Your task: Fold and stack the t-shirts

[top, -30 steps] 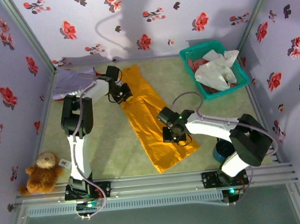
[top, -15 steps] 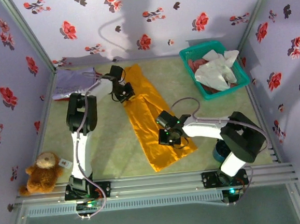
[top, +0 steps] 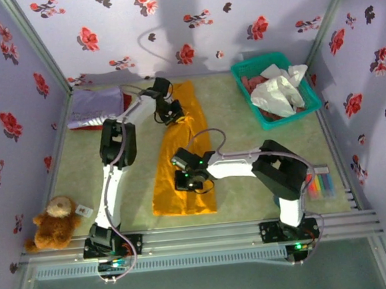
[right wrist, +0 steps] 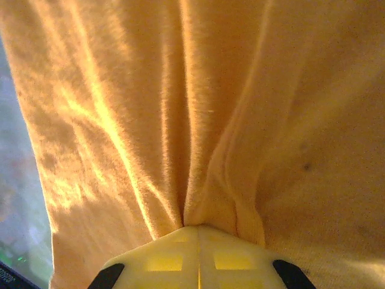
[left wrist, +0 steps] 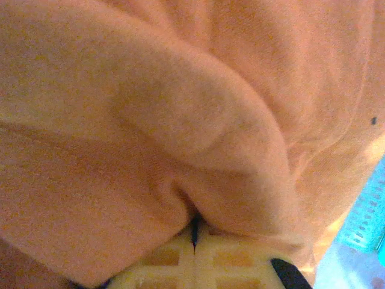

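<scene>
The orange-yellow t-shirt [top: 174, 198] is clamped in the left end effector [top: 172, 112] and right end effector [top: 189, 180], bunched directly ahead of both.

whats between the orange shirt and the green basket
Nothing: the top view shows only bare table between the orange shirt and the green basket.

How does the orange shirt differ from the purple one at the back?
The orange shirt lies stretched long across mid-table, both arms' jaws shut on it; the lavender shirt sits folded at the back left, held by neither. Orange is far longer than lavender. Both are cloth on the table.
</scene>
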You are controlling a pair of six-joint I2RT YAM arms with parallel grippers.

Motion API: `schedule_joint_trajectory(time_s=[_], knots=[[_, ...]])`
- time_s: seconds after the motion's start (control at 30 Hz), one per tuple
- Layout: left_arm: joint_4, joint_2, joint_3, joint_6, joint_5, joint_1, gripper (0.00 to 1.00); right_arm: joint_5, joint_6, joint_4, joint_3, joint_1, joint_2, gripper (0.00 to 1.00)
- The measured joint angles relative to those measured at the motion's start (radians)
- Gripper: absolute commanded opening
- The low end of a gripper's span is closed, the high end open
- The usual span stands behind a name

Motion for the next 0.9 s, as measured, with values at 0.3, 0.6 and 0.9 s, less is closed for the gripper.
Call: schedule_joint_trajectory(time_s=[0.3,0.6,0.9], knots=[[-0.132,0.053,0.121,0.089,0.026,-0.035,0.0,0.0,0.0,-0.012,0.004,0.007,-0.003,0.09],[-0.271,0.064,0.185,0.196,-0.002,0.014,0.0,-0.006,0.026,-0.044,-0.073,-0.013,-0.067,0.1],[-0.322,0.067,0.216,0.258,-0.025,0.048,0.0,-0.02,0.014,-0.093,-0.093,-0.058,-0.095,0.09]])
